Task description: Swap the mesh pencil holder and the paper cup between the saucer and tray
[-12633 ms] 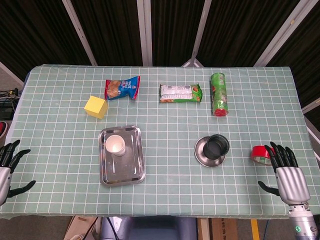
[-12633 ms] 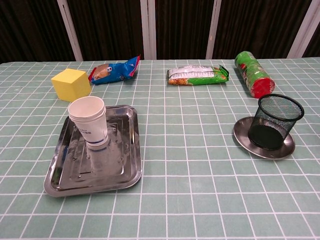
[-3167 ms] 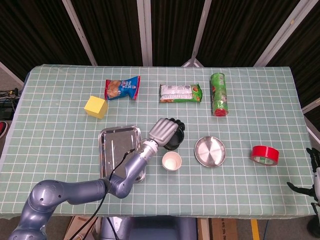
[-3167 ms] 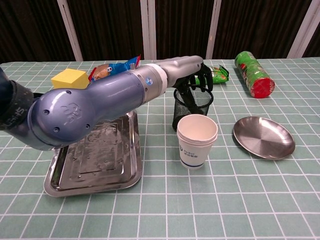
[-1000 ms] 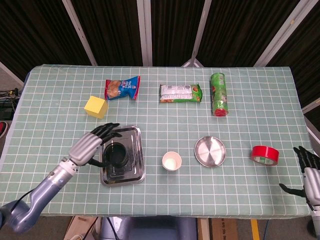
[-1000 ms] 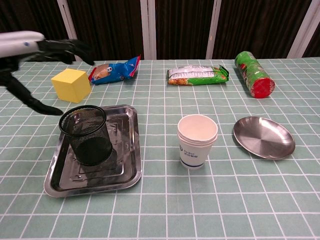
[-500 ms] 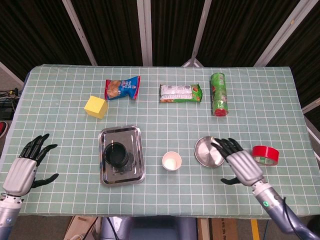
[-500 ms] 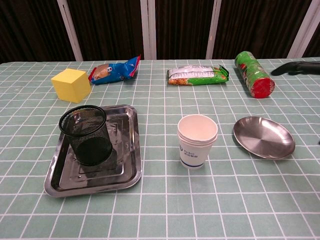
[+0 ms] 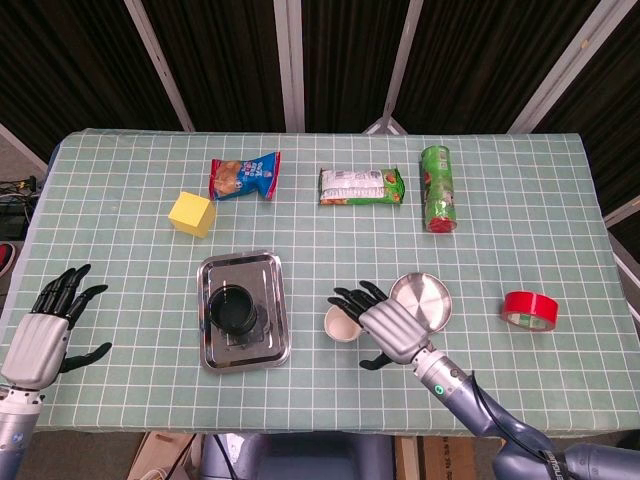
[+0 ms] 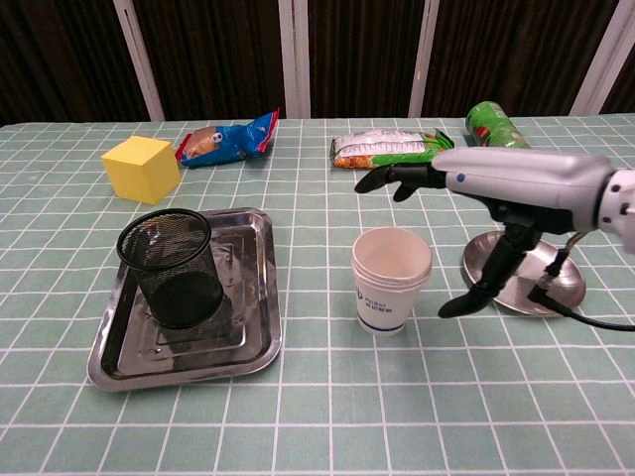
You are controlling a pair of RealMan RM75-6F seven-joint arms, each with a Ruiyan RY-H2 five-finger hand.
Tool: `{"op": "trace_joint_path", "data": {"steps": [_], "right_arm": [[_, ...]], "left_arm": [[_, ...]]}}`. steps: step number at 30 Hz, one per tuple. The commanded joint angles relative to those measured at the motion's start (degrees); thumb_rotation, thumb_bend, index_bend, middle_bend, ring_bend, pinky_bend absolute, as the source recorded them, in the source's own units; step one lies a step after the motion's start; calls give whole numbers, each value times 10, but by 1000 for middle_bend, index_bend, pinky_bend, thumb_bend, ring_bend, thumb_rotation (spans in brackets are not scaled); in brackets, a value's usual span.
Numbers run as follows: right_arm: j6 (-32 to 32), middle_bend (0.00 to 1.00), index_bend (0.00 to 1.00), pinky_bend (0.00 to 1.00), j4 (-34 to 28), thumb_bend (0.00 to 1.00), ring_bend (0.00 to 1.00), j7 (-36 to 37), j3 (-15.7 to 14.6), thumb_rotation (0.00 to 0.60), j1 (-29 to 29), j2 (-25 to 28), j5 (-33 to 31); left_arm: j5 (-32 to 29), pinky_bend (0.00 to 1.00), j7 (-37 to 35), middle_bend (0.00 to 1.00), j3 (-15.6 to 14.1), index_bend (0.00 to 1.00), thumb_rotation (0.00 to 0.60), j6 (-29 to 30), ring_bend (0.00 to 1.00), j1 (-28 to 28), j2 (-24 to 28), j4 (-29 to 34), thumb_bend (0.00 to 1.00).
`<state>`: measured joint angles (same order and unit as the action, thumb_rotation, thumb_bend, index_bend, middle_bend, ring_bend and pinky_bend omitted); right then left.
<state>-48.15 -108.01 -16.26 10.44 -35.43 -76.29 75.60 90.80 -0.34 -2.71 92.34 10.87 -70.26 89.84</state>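
Black wire-mesh pencil holder (image 9: 236, 310), cylindrical, stands upright in the shiny rectangular steel tray (image 9: 215, 346) toward the surface's front-left; white paper cup (image 10: 391, 281) stands on the checked cloth just left of the round metal saucer (image 10: 561, 288); right hand (image 9: 395, 329) hovers over the cup, fingers (image 10: 389, 177) spread, holding nothing; left hand (image 9: 40, 335) open at the front-left edge

A green checked tablecloth (image 9: 520, 230) covers the table before what looks like dark curtains (image 9: 230, 60).
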Motion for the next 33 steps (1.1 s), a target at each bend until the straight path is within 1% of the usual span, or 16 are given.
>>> {"op": "trace_joint_path", "data": {"steps": [1, 4, 8, 13, 16, 18, 22, 25, 29, 33], "right_arm": [[2, 125, 133, 78, 13, 0, 175, -13, 5, 600, -15, -22, -16], [2, 160, 160, 104, 26, 0, 213, -24, 6, 600, -28, -40, -28], [-4, 213, 198, 159, 43, 0, 288, -31, 7, 600, -39, -62, -39], [-12, 242, 223, 191, 68, 0, 320, -34, 3, 600, -48, -81, -42], [-15, 273, 252, 238, 76, 2, 364, -34, 0, 600, -50, -86, -44], [-19, 309, 288, 289, 83, 24, 419, -36, -2, 600, -51, -90, -42], [-39, 365, 345, 349, 102, 80, 493, -43, -6, 600, -53, -106, -32], [-48, 393, 375, 368, 103, 93, 521, -36, -5, 600, -51, -105, -27], [-64, 430, 415, 391, 92, 96, 560, -32, 3, 600, -49, -89, -25], [-70, 434, 418, 391, 82, 96, 564, -27, 9, 600, -46, -64, -33]], "left_arm": [[-3, 105, 0, 0, 4, 213, 600, -3, 0, -2, -2, -2, 66], [-7, 105, 1, 0, 10, 215, 600, -7, 0, -3, -4, -6, 66], [-8, 105, 0, 0, 15, 218, 600, -10, 0, -5, -6, -9, 66], [-6, 106, -1, 0, 20, 224, 600, -12, 0, -7, -8, -11, 66], [-6, 106, -5, 0, 22, 228, 600, -14, 0, -8, -8, -12, 66], [-6, 106, -6, 0, 23, 231, 600, -16, 0, -8, -8, -13, 66], [-5, 106, -7, 0, 26, 241, 600, -18, 0, -10, -8, -13, 66], [-5, 107, -10, 0, 27, 245, 600, -21, 0, -10, -7, -13, 66], [-5, 107, -12, 0, 29, 253, 600, -23, 0, -11, -7, -13, 66], [-8, 107, -11, 0, 33, 254, 600, -27, 0, -13, -8, -14, 66]]}}
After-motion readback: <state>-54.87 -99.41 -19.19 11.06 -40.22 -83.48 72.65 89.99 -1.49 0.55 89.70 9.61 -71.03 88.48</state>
